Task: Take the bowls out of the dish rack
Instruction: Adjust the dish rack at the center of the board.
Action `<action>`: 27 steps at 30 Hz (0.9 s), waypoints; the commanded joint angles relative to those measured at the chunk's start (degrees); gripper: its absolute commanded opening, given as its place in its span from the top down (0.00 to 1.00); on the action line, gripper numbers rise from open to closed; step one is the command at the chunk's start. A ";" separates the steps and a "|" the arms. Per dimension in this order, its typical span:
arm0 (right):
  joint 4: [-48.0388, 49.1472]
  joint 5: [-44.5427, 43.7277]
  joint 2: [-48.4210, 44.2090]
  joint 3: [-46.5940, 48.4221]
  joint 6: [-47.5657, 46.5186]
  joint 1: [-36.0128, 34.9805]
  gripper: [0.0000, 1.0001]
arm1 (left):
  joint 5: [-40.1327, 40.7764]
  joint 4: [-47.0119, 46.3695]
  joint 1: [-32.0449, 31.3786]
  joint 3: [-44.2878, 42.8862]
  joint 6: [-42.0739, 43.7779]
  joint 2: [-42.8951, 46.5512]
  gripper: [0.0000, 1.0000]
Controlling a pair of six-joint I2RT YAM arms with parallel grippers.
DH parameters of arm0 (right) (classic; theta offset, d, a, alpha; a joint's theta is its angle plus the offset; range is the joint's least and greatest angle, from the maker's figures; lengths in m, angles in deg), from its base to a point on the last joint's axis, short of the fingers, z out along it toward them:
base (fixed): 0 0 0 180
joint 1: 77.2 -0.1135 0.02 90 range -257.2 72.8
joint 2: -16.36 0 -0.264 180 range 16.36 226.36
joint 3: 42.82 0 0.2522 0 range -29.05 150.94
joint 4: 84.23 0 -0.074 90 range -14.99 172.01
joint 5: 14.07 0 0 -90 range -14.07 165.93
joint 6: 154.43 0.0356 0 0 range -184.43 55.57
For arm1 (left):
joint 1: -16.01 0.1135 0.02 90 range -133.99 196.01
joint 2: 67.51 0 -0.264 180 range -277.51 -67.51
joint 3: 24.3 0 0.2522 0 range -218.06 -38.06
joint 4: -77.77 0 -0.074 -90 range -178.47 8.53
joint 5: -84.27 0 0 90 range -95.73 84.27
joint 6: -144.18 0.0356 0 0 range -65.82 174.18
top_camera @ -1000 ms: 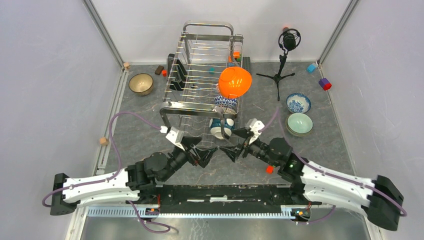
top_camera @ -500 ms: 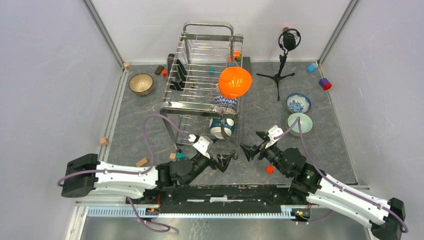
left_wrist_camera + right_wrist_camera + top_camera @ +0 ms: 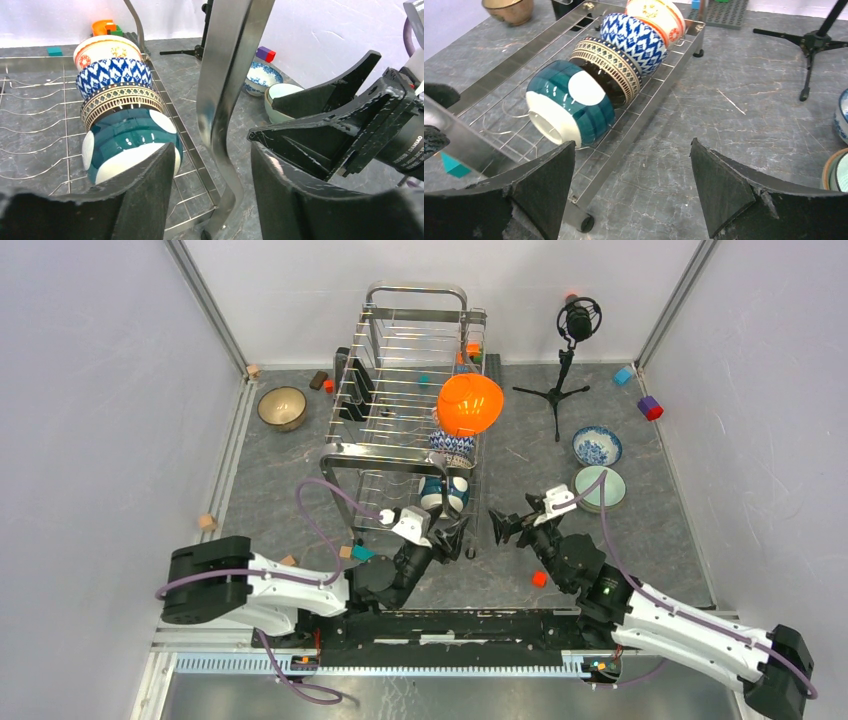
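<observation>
Around the dish rack [image 3: 225,75] corner post, left fingers [image 3: 135,195] stand apart; seemingly untouching.

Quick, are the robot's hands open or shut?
Left hand: open, holding nothing, astride a post of the dish rack.
Right hand: open, empty.

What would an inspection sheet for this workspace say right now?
Surface: grey marbled tabletop.
Job's things: dish rack holds four bowls on edge below, teal-and-white bowl nearest, orange bowl above; brown bowl, blue-patterned bowl, pale green bowl on the table.
Clutter: microphone stand; scattered small blocks, e.g. red block.
Grippers: left gripper and right gripper at the rack's near end, jaws open, holding nothing.
Cables: purple cable looping off each wrist.
Surroundings: white walls; nothing else seen.
</observation>
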 commanded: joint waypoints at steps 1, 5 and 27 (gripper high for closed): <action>8.46 -6.23 3.23 1.57 1.12 0.62 0.11 | 4.85 -11.75 -0.16 -2.79 3.96 -4.25 0.43; 14.15 -8.35 7.75 2.80 0.99 4.34 0.12 | 6.82 -13.54 -0.21 -1.65 3.31 -5.72 0.62; 53.51 19.67 59.16 25.68 -4.22 26.79 0.13 | 4.71 19.77 -0.22 3.17 -6.63 16.93 0.95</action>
